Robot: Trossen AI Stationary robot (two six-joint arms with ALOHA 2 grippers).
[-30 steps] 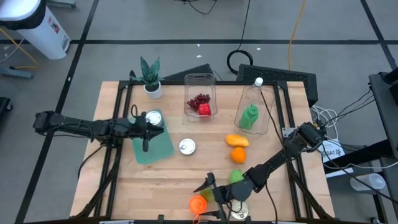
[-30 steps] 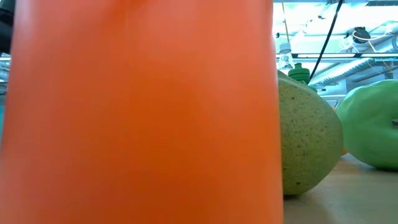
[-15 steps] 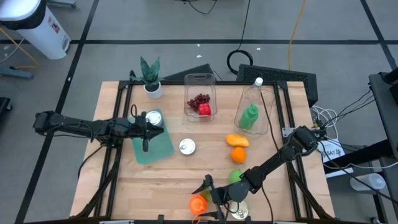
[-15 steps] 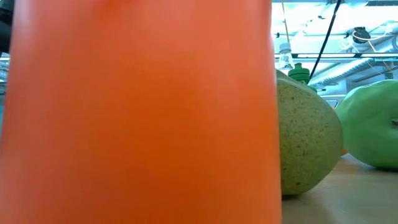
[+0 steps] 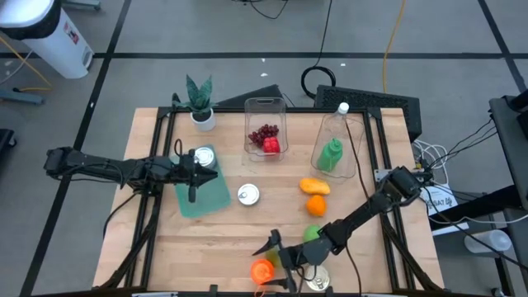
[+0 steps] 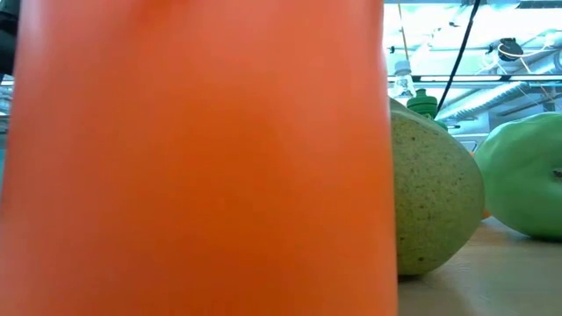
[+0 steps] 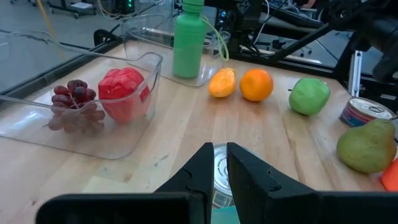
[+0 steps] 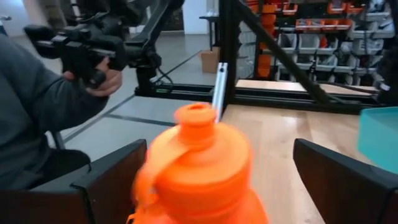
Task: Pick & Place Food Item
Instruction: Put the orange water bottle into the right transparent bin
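Near the table's front edge: the right gripper (image 5: 272, 262) is hanging low with its fingers (image 8: 109, 180) spread wide on either side of an orange bottle (image 5: 262, 271), gripping nothing.
Bottle: it is standing upright between the open fingers, its cap toward the wrist camera; whether either finger is touching it I cannot tell.
Food items: a pear (image 6: 435, 206) is sitting just beside the bottle, a green apple (image 5: 313, 233) a little farther in, and an orange (image 5: 315, 205) and a smaller yellow-orange fruit (image 5: 314, 186) beyond that toward the table's middle.
Containers: a clear tray (image 5: 266, 124) at the back is holding grapes (image 7: 73, 102) and a red fruit (image 7: 124, 92); a second clear tray (image 5: 353, 140) is holding a green bottle (image 5: 330, 154).
Left arm: the left gripper (image 5: 193, 176) is waiting over a teal container (image 5: 206, 194), fingers pressed together and empty, next to a tin can (image 5: 202, 157).
Bystander: a person's sleeve (image 8: 43, 102) is showing beyond the table edge, hand on a control handle.
Judgement on target: the gripper is framing a bottle, not a food item, yet closing now would likely be taking the intended thing.
Risk one: the bottle is standing close to the edge, and a nudge from one finger could be tipping it over or off the table.
Risk two: swinging toward the pear with fingers this wide could be knocking the bottle or rolling the pear away.
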